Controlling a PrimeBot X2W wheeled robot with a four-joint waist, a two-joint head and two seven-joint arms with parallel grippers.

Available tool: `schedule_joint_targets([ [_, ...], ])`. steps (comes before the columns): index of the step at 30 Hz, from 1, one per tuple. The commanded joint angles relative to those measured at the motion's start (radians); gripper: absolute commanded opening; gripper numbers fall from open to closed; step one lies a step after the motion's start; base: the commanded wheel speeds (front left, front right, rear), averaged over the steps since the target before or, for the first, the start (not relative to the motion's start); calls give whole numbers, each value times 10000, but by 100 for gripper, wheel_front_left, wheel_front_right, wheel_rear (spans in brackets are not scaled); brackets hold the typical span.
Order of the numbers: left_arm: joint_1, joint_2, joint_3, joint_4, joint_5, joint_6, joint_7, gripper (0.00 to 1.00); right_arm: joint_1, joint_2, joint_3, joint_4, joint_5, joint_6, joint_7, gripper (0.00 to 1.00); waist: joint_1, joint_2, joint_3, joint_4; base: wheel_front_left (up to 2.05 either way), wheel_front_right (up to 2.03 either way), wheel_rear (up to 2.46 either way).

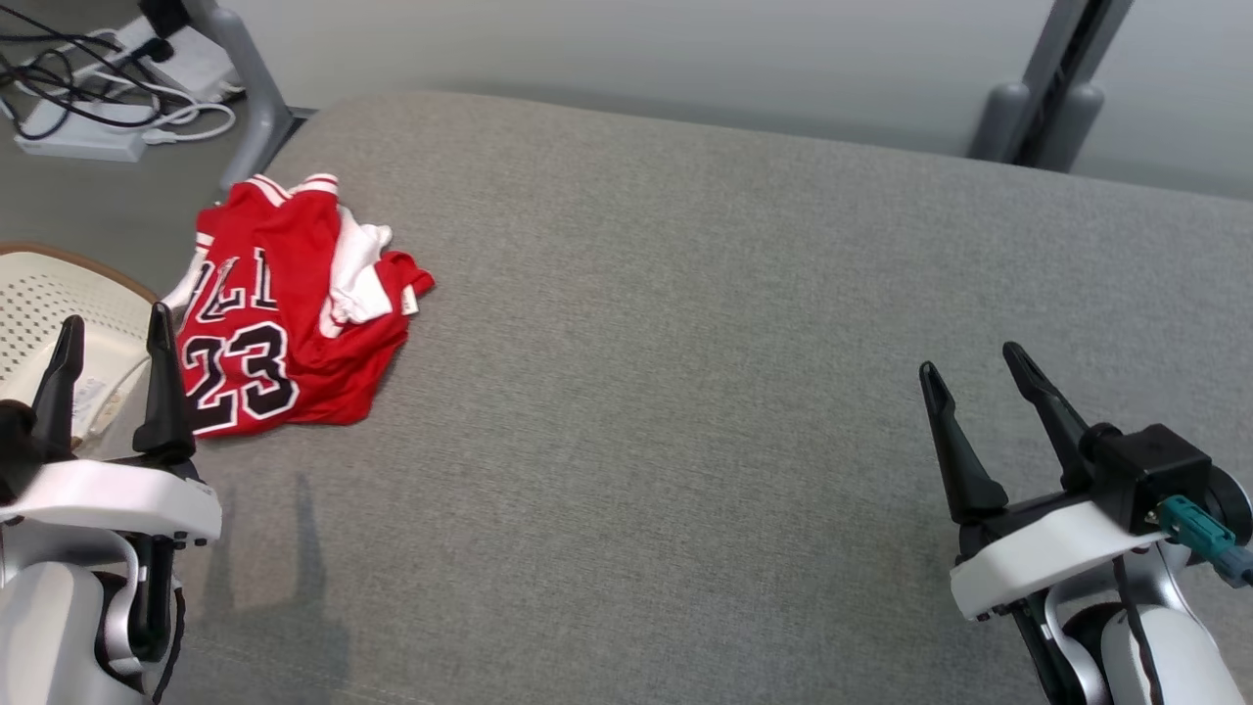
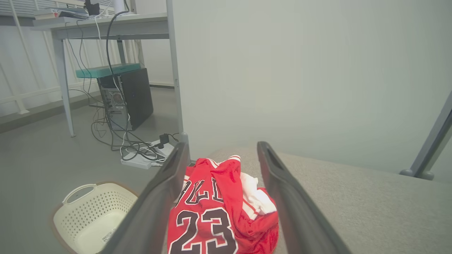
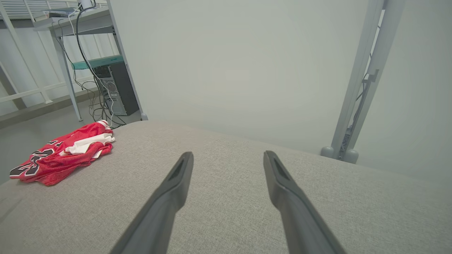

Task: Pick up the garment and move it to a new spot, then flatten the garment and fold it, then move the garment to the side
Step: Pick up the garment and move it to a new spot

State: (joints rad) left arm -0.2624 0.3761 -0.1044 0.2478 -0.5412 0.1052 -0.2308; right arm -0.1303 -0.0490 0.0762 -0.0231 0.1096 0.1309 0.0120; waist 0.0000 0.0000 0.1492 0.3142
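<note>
grey padded bed (image 1: 734,343), perhaps — crumpled jersey (image 1: 294,294)

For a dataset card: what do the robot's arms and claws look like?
The left claw and right claw each have two long, tapering black fingers on a white curved mount. The right wrist also carries a black block with a teal connector.

— Where does the head camera sit?
— High up, tilted down onto the grey cushion (image 1: 685,343); the red jersey (image 1: 274,323) lies at the frame's left.
— And the wrist cameras?
— Both look low along the cushion toward the pale wall (image 2: 300,70). The left one is near the jersey, at lower centre; the right sees it farther off, mid-left. All three share it.
</note>
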Motion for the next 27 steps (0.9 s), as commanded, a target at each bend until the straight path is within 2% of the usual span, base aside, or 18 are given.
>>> schedule_joint_targets([
  [1,-491,38,24,591,-138,-173,82,100,-274,-44,29,-150,-127,-3,64,100,0,0,758,-685,0,0,0],
  [11,-2508,24,202,4793,-1048,-1298,432,100,-1337,-42,183,-822,-385,-3,16,100,0,0,2578,-1770,0,0,0],
  [20,-3726,-45,199,7236,-1522,-1930,871,100,-1463,-40,95,-927,-317,-3,-121,100,0,0,3072,-2048,0,0,0],
  [21,-3819,-64,188,7445,-1554,-1968,837,88,-1436,-40,86,-941,-299,-3,-148,100,0,0,3072,-2065,0,0,0],
  [22,-3890,-45,165,7605,-1543,-2021,766,35,-1417,-40,75,-963,-301,-3,-170,100,0,0,3067,-2085,0,0,0],
  [23,-3977,-11,145,7738,-1511,-2028,636,0,-1404,-42,55,-980,-307,-3,-188,100,0,0,3044,-2101,0,0,0],
  [27,-4171,122,81,8015,-1333,-2096,62,0,-1336,-42,-70,-956,-334,-3,-308,100,0,0,2782,-2141,0,0,0],
])
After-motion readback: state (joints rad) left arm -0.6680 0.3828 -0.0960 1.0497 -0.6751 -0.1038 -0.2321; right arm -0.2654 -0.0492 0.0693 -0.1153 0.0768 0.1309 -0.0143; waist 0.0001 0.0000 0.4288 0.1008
